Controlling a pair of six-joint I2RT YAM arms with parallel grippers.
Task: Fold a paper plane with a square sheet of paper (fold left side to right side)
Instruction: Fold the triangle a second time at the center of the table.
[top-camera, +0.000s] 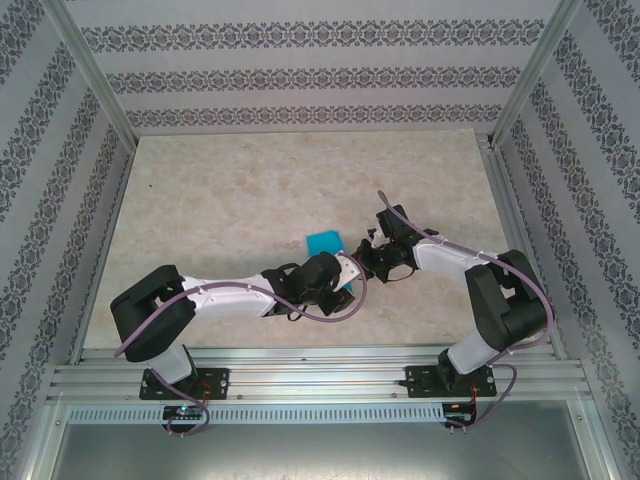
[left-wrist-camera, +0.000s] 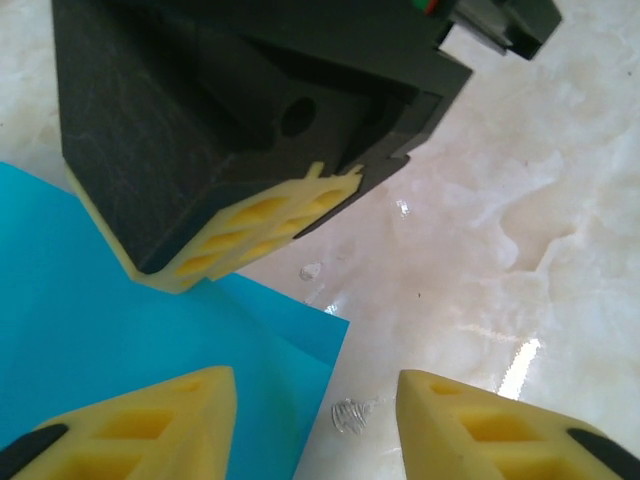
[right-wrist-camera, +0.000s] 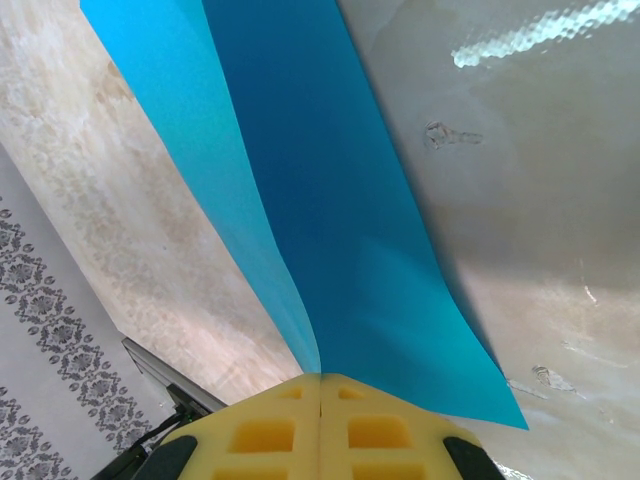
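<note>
Pinched one edge of the sheet (right-wrist-camera: 330, 220) (top-camera: 323, 242) between the right fingers (right-wrist-camera: 270, 435), pads pressed flat together. Held that edge clear of the bench (top-camera: 230, 200), with the rest curving down onto it. Found the sheet near mid-bench, between the two arms' tips. Held the left fingers (left-wrist-camera: 160, 420) spread low over the bench, one above a corner of the sheet, the other above bare surface, close beside the right fingers.
</note>
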